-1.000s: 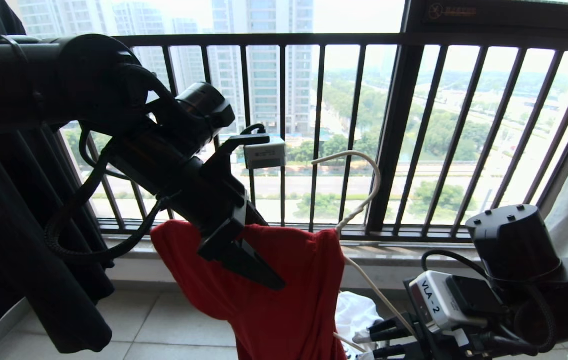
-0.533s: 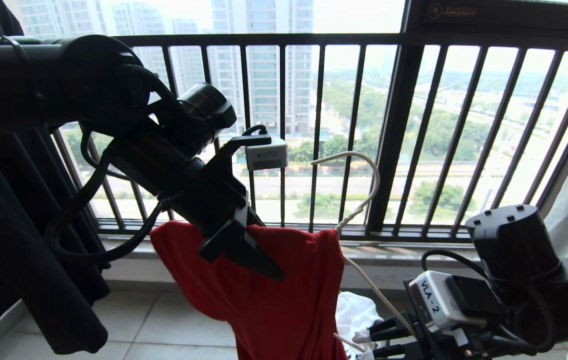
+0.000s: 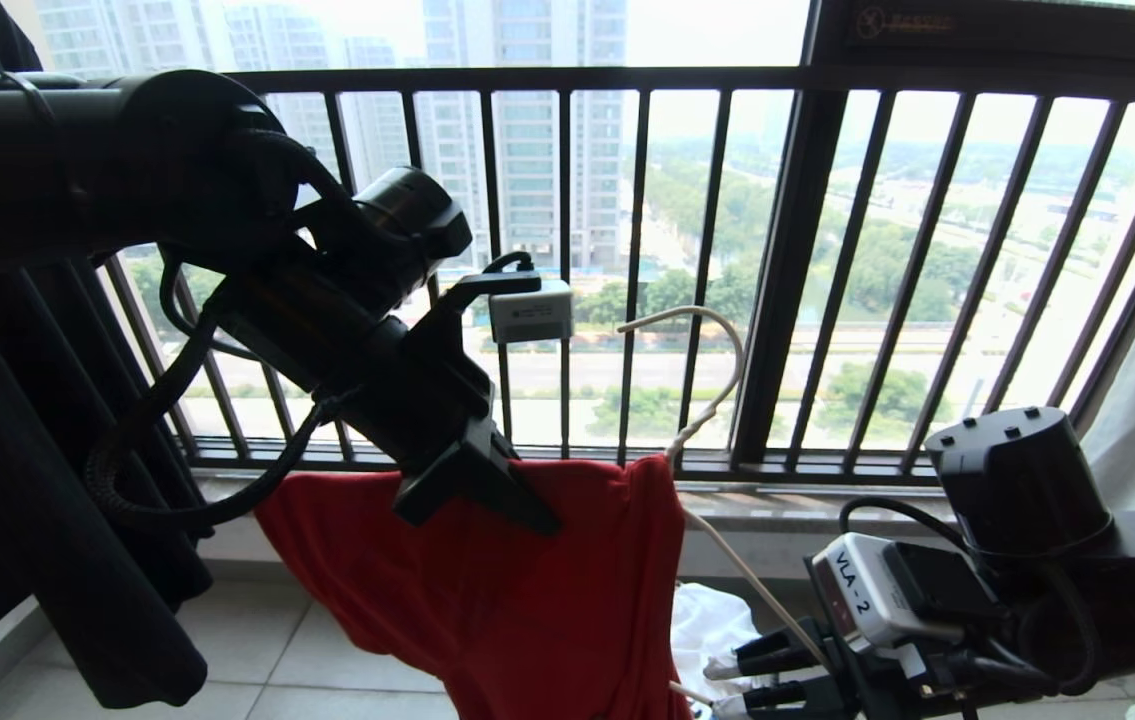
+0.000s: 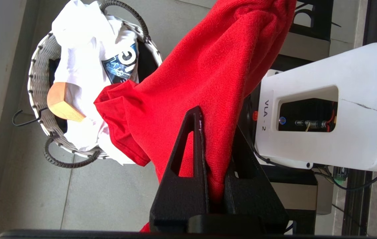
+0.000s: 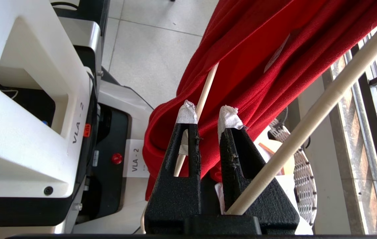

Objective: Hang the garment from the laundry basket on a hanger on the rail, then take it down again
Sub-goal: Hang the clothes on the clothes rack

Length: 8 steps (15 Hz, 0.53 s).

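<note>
The red garment (image 3: 527, 600) is draped over the white hanger (image 3: 747, 580), whose hook rises in front of the window bars. My left gripper (image 3: 527, 520) reaches down from the left and is shut on the garment's top edge; in the left wrist view cloth (image 4: 208, 66) is pinched between the jaws of that gripper (image 4: 216, 126). Low at the right, my right gripper (image 3: 722, 688) is shut on the hanger's lower end. In the right wrist view the hanger rod (image 5: 324, 103) runs out from the base of that gripper (image 5: 207, 113), past the garment (image 5: 258, 59). The laundry basket (image 4: 37, 76) stands on the floor below. The rail is out of view.
A white graphic-print shirt (image 4: 85, 56) and a wooden hanger end (image 4: 63, 103) lie in the basket. The dark barred window railing (image 3: 787, 280) stands close behind. A black garment (image 3: 7, 450) hangs at the left. My white base (image 4: 324, 109) is beside the basket.
My left gripper has shut on the garment's top edge. The cloth now stretches wider to the left, and the hanger hook has shifted slightly left.
</note>
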Motion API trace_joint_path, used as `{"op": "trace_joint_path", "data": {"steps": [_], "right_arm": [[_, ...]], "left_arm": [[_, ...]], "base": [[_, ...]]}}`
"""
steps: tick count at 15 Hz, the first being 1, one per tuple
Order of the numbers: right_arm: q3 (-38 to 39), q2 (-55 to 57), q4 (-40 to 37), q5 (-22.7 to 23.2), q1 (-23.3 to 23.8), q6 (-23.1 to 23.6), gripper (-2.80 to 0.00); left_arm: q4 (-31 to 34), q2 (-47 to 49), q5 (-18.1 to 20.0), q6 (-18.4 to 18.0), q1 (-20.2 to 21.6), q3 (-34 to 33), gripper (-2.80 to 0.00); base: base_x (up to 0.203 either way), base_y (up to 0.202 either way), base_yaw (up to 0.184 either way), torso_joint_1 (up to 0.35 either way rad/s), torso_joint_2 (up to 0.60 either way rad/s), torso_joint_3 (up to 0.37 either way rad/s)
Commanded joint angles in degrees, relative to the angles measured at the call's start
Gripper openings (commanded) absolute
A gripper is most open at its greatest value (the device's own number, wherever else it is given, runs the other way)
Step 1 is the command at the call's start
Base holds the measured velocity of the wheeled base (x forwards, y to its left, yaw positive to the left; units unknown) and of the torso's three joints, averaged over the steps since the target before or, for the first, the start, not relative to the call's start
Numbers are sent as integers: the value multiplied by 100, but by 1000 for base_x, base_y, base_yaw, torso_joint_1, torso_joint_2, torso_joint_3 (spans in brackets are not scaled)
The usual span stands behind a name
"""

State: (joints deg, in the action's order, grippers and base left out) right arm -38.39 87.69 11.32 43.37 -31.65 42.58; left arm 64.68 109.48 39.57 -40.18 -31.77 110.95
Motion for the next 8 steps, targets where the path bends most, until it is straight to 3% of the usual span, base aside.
{"op": "trace_joint_path", "data": {"steps": [1,7,8], "right_arm": [[-10,90,98,33,53,22,-280],[24,100,211,65,132,31,-280],[14,108,231,93,143,20,0]], "left_arm": [[27,29,24,-7,13,-3,-280],[-26,-32,16,1,10,4,-280],[-26,-34,16,1,13,5,-280]], "base": [[0,0,0,0,0,0],[0,0,0,0,0,0],[0,0,0,0,0,0]]}}
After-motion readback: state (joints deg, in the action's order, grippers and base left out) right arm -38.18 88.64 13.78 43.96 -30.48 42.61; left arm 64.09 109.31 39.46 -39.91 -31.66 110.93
